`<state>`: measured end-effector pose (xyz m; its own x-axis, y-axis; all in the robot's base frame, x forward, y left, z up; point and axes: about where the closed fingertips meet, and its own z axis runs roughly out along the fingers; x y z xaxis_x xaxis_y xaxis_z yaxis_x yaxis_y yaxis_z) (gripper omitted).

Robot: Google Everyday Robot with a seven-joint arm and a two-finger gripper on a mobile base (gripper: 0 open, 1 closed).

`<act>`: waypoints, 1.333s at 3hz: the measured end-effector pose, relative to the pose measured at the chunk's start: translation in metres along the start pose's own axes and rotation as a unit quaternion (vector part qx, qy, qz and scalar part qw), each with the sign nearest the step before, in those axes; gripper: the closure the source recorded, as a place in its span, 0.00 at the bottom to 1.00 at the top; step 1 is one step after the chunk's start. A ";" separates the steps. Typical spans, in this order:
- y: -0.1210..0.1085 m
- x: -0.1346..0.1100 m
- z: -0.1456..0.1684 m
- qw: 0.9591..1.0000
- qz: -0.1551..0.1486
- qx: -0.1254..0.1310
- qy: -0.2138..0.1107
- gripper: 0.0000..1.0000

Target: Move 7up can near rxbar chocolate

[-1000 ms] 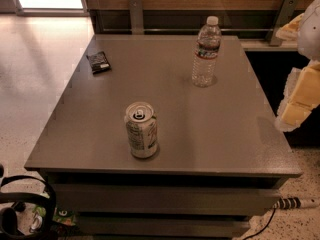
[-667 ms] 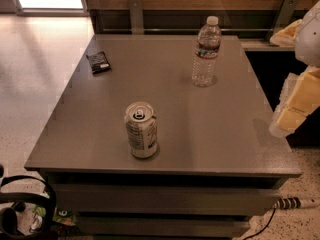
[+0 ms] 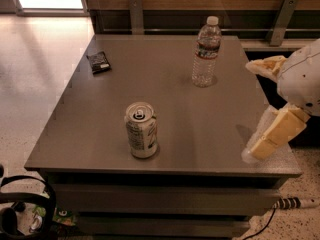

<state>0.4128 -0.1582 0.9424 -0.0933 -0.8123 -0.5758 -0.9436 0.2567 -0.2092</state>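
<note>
The 7up can (image 3: 141,130) stands upright near the front middle of the grey table (image 3: 200,129), whitish with green print and its top opened. The rxbar chocolate (image 3: 99,62), a small dark wrapper, lies flat at the table's far left corner, well apart from the can. My gripper (image 3: 249,111) hangs over the table's right edge, to the right of the can and clear of it. Its two cream fingers (image 3: 276,133) are spread wide with nothing between them.
A clear plastic water bottle (image 3: 206,53) stands upright at the back right of the table. A wooden wall with metal brackets (image 3: 136,14) runs behind. Black headphones (image 3: 25,204) and a cable (image 3: 290,203) lie on the floor by the table's front.
My gripper has moved down and to the left, further over the table's right edge. The can, bar and bottle have not moved.
</note>
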 end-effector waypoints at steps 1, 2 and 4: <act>0.014 -0.017 0.024 0.996 -0.009 -0.005 -0.086 0.00; 0.029 -0.054 0.043 0.982 -0.020 -0.037 -0.186 0.00; 0.030 -0.080 0.046 0.971 -0.013 -0.050 -0.235 0.00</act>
<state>0.4064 -0.0612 0.9457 0.0644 -0.4827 -0.8734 -0.9721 0.1677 -0.1643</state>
